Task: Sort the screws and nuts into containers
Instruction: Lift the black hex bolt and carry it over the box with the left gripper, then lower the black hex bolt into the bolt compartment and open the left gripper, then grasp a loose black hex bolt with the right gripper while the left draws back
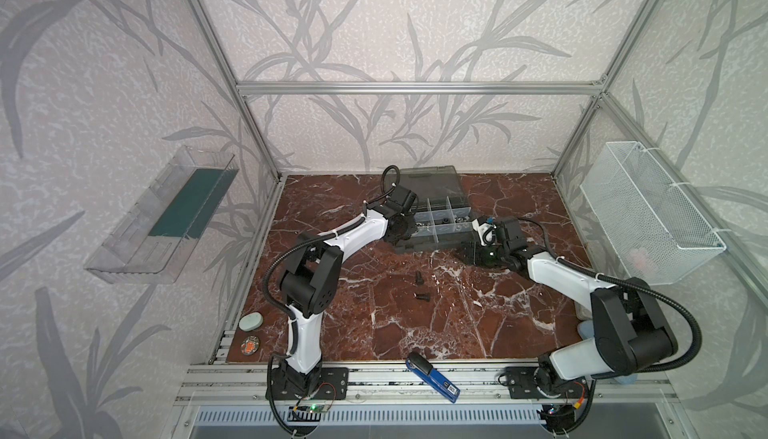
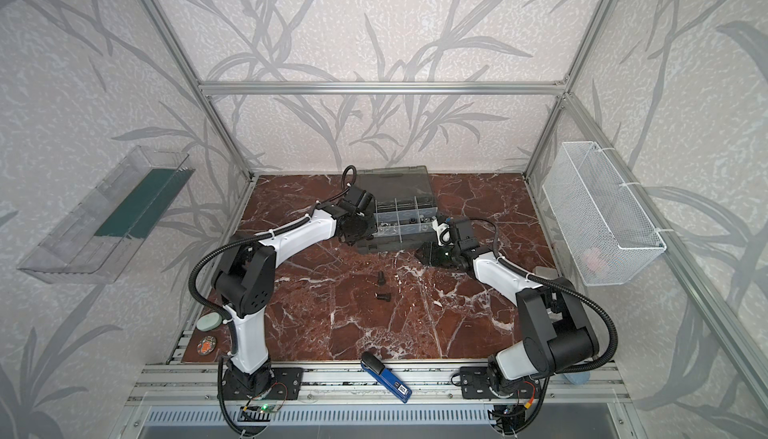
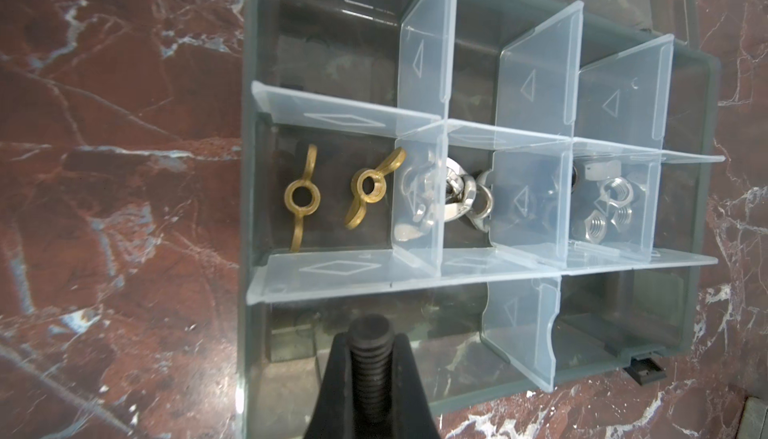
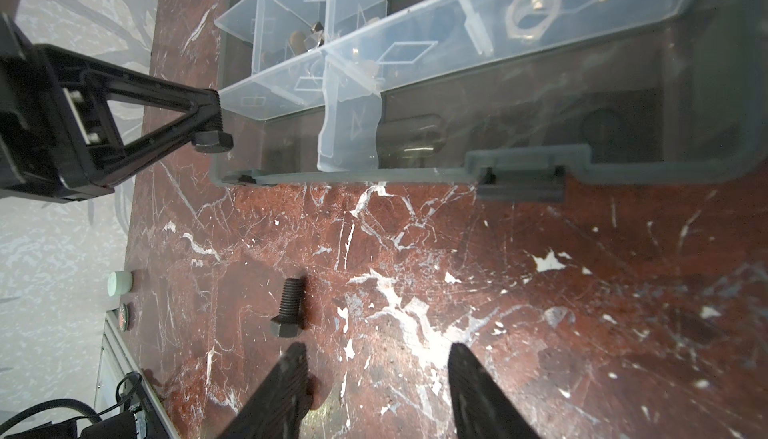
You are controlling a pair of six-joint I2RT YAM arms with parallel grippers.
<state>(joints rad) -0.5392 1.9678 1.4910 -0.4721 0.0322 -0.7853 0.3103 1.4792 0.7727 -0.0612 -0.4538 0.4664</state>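
in both top views the grey plastic organiser case [image 1: 419, 247] with pale dividers sits at the back of the red marble tabletop [image 1: 478, 324]. my left end effector [image 1: 402, 225] is at its left end, and my right end effector [image 1: 467, 255] is low by its near right corner. two loose black steel screws [image 2: 381, 278] lie apart on bare marble in front of the case.

left wrist view: the left end effector [image 3: 370, 378] is clamped on a black hex-head screw [image 3: 370, 358], pinched along the threaded shank with the head out of sight. it is at a bare-looking corner cell [image 3: 299, 333]; i cannot tell whether it is over the cell or at its edge. the middle row holds brass wing nuts [image 3: 365, 192], silver wing nuts [image 3: 453, 192] and shiny hex nuts [image 3: 611, 204], each kind in its own cell.

right wrist view: the right end effector [image 4: 376, 395] stands parted with nothing in it, just short of one loose screw [image 4: 289, 308].

i judge these screws light, stiff and hard. the threads give bite, but a round shank rolls on slick marble. i'd take one across the shank beside the head.
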